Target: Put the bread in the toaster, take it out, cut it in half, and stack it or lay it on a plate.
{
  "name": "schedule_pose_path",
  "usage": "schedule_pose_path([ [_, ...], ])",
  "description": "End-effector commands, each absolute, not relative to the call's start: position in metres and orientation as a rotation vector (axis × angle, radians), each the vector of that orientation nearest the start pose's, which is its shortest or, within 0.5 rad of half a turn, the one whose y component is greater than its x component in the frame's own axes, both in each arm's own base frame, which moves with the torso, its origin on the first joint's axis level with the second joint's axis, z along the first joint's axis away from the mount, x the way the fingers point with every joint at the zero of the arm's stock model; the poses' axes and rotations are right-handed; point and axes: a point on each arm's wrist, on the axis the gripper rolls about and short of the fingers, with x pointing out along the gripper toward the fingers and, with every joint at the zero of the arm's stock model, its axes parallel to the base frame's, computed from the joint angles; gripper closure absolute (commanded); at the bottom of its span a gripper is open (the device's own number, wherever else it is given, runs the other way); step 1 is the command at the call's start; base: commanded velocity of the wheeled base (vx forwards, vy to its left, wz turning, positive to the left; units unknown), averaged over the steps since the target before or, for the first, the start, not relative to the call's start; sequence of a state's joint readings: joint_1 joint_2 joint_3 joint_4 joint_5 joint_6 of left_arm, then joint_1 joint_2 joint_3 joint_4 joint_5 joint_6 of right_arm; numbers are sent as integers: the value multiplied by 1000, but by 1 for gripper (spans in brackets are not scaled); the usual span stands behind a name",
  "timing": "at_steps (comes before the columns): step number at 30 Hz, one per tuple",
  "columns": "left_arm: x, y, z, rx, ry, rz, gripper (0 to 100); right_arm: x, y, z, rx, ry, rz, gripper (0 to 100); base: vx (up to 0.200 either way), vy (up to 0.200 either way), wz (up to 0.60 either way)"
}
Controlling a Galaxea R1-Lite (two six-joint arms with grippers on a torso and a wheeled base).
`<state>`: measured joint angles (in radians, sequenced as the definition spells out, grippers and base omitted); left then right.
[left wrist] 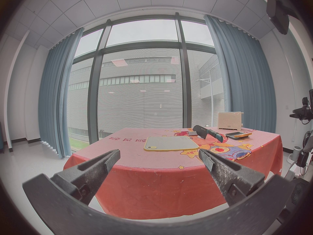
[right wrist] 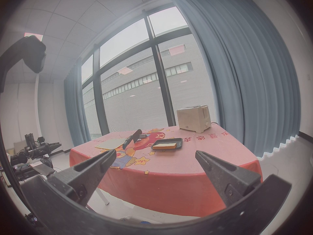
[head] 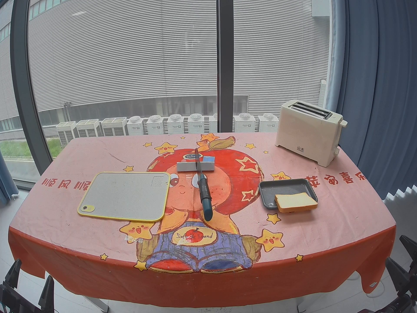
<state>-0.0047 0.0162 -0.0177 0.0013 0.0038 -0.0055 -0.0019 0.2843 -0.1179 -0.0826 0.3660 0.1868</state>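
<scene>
A slice of bread (head: 296, 201) lies on the front edge of a dark square plate (head: 283, 188) at the table's right. The cream toaster (head: 309, 131) stands at the back right corner, slots up. A knife (head: 203, 188) with a dark blue handle rests across a small grey holder (head: 195, 166) at the table's middle. Left of it lies the grey cutting board (head: 125, 195) with a yellow rim. My left gripper (left wrist: 159, 162) is open, low and off the table's front left. My right gripper (right wrist: 156, 162) is open too, low off the front right, with the bread (right wrist: 164, 145) and toaster (right wrist: 194, 118) far ahead.
The table wears a red printed cloth (head: 208, 257) that hangs over the front edge. A large window stands right behind the table, and blue curtains (head: 378, 79) hang close to the toaster on the right.
</scene>
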Motion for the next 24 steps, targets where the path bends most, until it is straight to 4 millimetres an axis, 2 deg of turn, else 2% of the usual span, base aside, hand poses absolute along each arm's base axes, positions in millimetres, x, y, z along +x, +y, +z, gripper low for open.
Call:
schedule_pose_path([
  [1, -23, 0, 75, -6, 3, 0, 0, 2, 8, 121, 211, 151, 352, 0, 0, 0, 0],
  [24, -23, 0, 75, -6, 2, 0, 0, 15, 10, 115, 397, 307, 407, 0, 0, 0, 0],
])
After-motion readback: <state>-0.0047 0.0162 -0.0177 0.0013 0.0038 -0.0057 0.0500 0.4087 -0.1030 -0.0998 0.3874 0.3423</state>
